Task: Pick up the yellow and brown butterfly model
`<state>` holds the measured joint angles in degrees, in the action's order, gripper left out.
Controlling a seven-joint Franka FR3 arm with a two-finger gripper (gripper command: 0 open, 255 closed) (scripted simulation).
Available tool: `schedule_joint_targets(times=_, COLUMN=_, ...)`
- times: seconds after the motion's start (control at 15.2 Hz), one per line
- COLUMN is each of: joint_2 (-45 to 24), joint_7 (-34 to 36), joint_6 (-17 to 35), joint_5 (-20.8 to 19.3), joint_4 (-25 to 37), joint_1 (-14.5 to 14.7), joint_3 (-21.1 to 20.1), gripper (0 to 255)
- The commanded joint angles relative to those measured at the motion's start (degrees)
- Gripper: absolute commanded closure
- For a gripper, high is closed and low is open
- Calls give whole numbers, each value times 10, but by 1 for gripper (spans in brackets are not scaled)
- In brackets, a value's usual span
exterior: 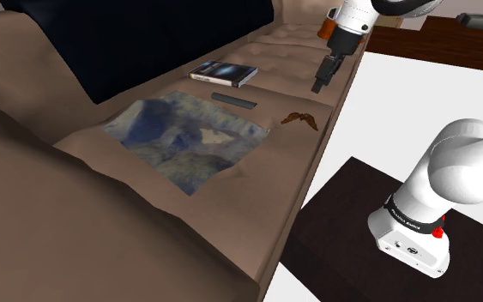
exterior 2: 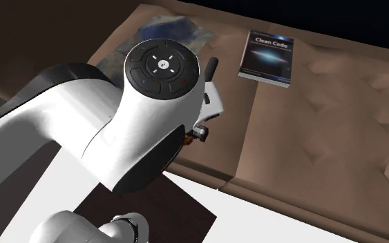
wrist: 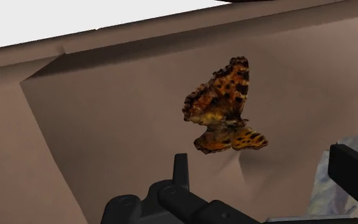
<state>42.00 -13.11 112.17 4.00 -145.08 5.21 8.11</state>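
Orange-brown with black spots, the flat butterfly model (wrist: 225, 108) lies untouched on the brown sofa seat (exterior: 278, 159), near its front edge and just beside a mottled blue-grey cloth (exterior: 188, 137). The all-black end effector (exterior: 320, 83) hangs above it, fingers apart and empty. By my reading, descent, closing and lifting are all yet to do.

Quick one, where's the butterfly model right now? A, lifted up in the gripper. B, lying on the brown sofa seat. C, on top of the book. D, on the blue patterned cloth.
B: the butterfly model lies flat on the bare brown sofa seat. It is clear of the gripper, the book and the patterned cloth.
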Motion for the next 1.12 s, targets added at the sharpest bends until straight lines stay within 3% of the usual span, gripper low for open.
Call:
schedule_joint_targets(times=0.0, joint_2=-17, joint_7=-40, joint_6=46, joint_5=0, joint_4=-25, joint_1=14, joint_3=11, gripper=0)
schedule_joint_targets(times=0.26, joint_2=-63, joint_7=-114, joint_6=126, joint_5=2, joint_4=-59, joint_1=39, joint_3=36, gripper=0)
schedule_joint_targets(times=0.86, joint_2=-89, joint_7=-127, joint_6=193, joint_5=8, joint_4=-102, joint_1=42, joint_3=44, gripper=0)
schedule_joint_targets(times=0.92, joint_2=-88, joint_7=-127, joint_6=194, joint_5=8, joint_4=-102, joint_1=42, joint_3=44, gripper=255)
schedule_joint_targets(times=1.06, joint_2=-88, joint_7=-127, joint_6=193, joint_5=8, joint_4=-102, joint_1=43, joint_3=43, gripper=255)
